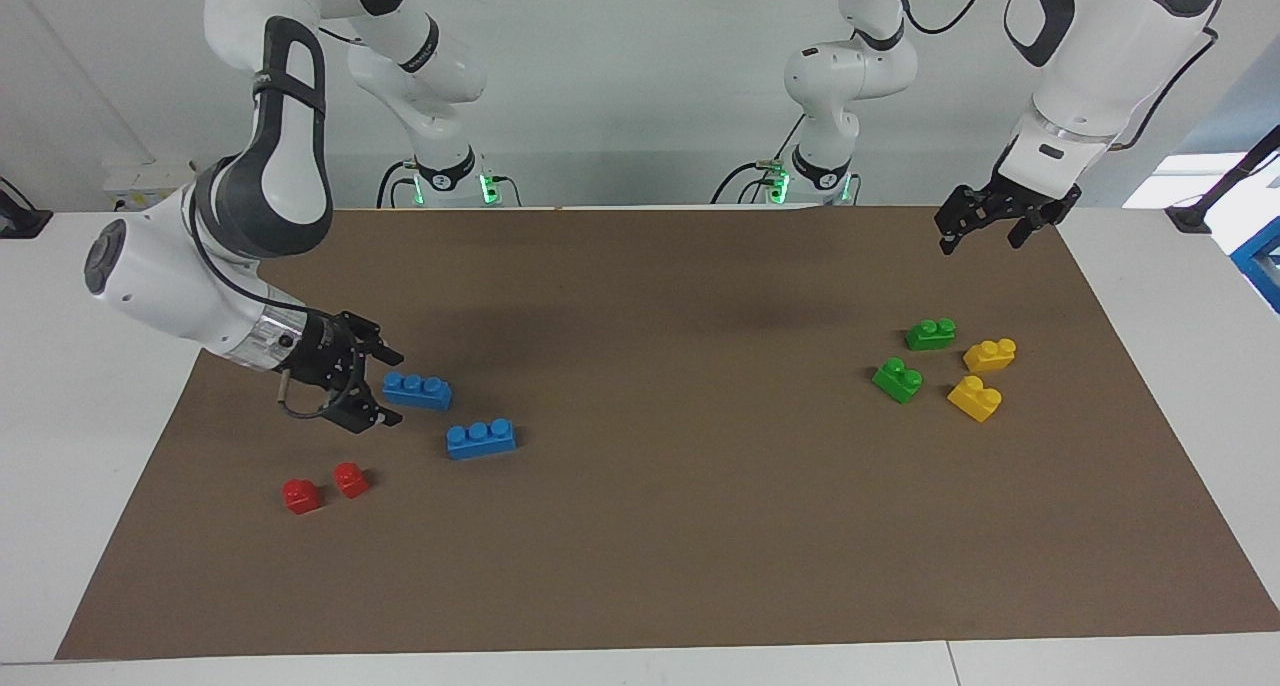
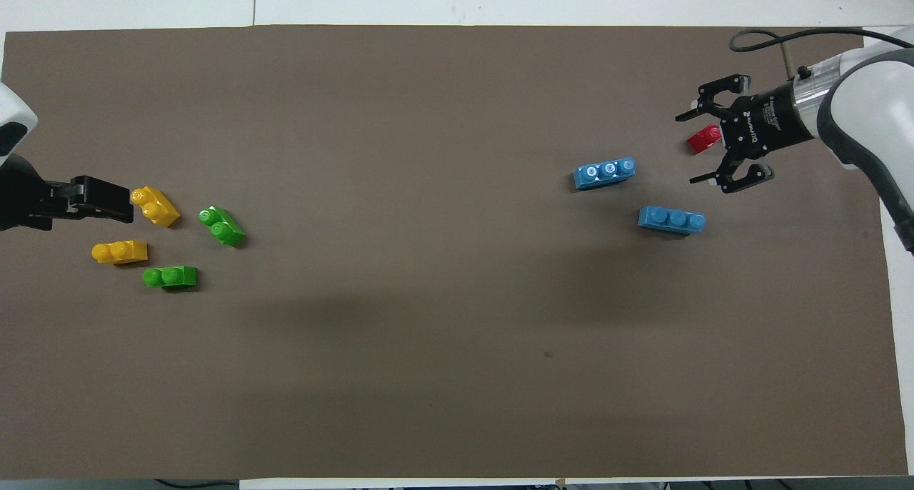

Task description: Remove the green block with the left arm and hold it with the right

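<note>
While apart from tools, green blocks (image 1: pixel 930 334) untouched.

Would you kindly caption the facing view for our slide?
Left gripper hangs open above two green blocks; right gripper open beside blue bricks.

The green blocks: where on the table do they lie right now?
Both green blocks lie on the brown mat toward the left arm's end, beside the two yellow blocks, untouched.

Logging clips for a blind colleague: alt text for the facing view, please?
Two green blocks and two yellow blocks lie loose under the raised, open left tool. The open right tool sits low beside two blue blocks, near two red blocks.
</note>
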Motion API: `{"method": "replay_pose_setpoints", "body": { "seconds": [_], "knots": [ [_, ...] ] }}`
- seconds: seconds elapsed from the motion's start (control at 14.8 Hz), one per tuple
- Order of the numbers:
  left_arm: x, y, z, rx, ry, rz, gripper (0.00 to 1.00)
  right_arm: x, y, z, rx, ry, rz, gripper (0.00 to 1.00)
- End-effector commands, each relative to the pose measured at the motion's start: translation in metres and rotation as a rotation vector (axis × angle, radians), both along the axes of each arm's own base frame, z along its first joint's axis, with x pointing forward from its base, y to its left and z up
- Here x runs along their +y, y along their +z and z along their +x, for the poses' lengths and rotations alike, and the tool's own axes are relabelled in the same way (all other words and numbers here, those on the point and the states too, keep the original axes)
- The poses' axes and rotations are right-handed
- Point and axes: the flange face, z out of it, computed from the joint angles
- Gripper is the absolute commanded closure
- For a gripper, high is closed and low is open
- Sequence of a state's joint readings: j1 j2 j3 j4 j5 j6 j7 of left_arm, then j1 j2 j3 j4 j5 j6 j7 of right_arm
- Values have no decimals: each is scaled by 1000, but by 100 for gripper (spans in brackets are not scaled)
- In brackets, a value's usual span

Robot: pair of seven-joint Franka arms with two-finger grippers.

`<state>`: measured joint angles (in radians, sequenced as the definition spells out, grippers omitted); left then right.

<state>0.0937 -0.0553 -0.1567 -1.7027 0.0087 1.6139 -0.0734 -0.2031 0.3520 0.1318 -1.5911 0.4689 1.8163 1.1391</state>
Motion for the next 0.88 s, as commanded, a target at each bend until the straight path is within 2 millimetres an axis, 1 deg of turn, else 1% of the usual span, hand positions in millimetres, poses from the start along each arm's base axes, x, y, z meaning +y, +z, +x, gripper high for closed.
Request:
{"method": "replay_pose_setpoints", "body": {
  "seconds": [0.0,0.13,0.27,0.47,0.61,0.81],
  "knots": [
    [0,9,-4,3,-2,-11,0,-13,21,-11,-53,117,-36,0],
    [0,9,-4,3,0,-11,0,-15,40,-20,-92,228,-77,0],
    [2,9,-4,3,0,-11,0,-14,58,-29,-108,279,-100,0],
    [1,9,-4,3,-2,-11,0,-13,84,-41,-187,513,-198,0],
    [1,10,-4,1,-2,-11,0,-15,99,-49,-233,645,-237,0],
    [1,10,-4,1,-2,-11,0,-14,113,-59,-270,862,-277,0]
  ]
}}
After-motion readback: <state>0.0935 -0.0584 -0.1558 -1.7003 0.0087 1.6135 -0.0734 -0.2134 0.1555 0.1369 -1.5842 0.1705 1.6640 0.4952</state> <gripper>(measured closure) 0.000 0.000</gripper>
